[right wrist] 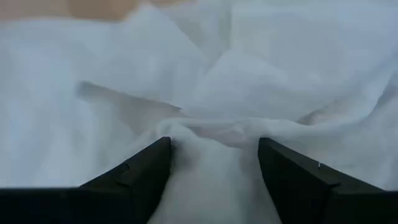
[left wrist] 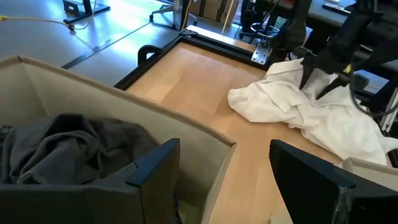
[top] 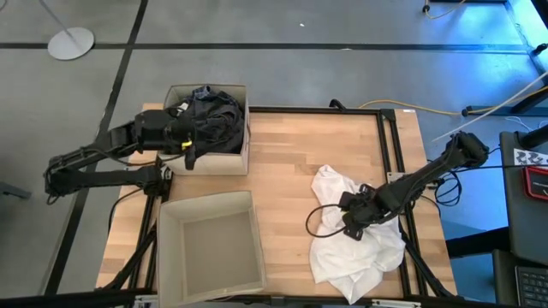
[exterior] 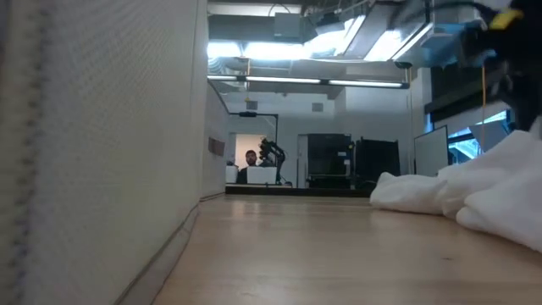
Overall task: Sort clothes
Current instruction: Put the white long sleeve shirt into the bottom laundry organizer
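A pile of white clothes [top: 355, 244] lies on the wooden table at the right; it also shows in the low view [exterior: 474, 191] and in the left wrist view [left wrist: 298, 106]. My right gripper [top: 349, 224] is down on this pile, open, with cloth bunched between its fingers [right wrist: 214, 155]. Dark clothes [top: 214, 115] fill the far beige box [top: 244, 158]; a dark grey garment [left wrist: 68, 143] lies on top. My left gripper [top: 195, 139] hovers open over that box, above its wall [left wrist: 205, 140], and touches nothing. My right gripper comes down on the white pile from above, slanting toward the table's left. Its two open fingers [right wrist: 146, 171] are sunk into the top layers. A raised ridge of white cloth [right wrist: 211, 134] stands between them. The pile lies on the table, slack.
A second beige box [top: 210, 248] stands open at the table's near left, nothing in it; its wall fills the left of the low view [exterior: 85, 152]. A black frame rail [top: 390, 137] runs along the table's right and far edges. Bare wood lies between the boxes and the pile.
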Tool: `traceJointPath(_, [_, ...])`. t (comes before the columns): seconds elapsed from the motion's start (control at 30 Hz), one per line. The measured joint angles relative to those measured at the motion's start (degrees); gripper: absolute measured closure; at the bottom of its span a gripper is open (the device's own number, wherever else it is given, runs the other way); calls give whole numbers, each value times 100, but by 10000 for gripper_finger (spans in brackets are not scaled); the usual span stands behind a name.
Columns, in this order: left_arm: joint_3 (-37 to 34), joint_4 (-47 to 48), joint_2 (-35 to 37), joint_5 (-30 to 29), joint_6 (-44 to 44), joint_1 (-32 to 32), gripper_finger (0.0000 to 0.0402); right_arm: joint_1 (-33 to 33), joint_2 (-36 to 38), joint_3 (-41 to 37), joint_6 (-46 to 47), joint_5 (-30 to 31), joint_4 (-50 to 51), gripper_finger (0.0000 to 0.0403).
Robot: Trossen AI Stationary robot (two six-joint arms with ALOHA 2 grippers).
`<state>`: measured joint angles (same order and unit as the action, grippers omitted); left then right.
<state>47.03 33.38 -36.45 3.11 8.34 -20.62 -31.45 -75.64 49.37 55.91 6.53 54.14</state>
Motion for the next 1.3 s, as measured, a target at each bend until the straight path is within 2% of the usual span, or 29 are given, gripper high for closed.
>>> traceJointPath(0.17, [2, 0, -15, 0, 12, 0, 164, -1, 0, -494, 103, -5, -305, 158])
traceJointPath(0.53, [2, 14, -15, 0, 46, -4, 164, -7, 42, -2023, 130, 182, -2044, 164])
traceJointPath(0.7, [2, 20, -35, 0, 66, -4, 164, -7, 44, -2177, 12, 484, -2226, 221])
traceJointPath(0.93, [-24, -9, -111, 2, 66, -4, 164, -5, -2, -2241, -685, 1042, -2838, 376])
traceJointPath(1.0, [-79, 13, -116, 0, 63, -4, 164, -3, -8, -2254, -978, 1273, -3131, 385])
traceJointPath(1.17, [-86, -1, -211, 2, 47, -4, 164, 1, -28, -2267, -1843, 1710, -4027, 363])
traceJointPath(1.3, [-86, 0, -297, 2, 40, -4, 164, 1, -21, -2262, -2492, 2076, -4785, 387])
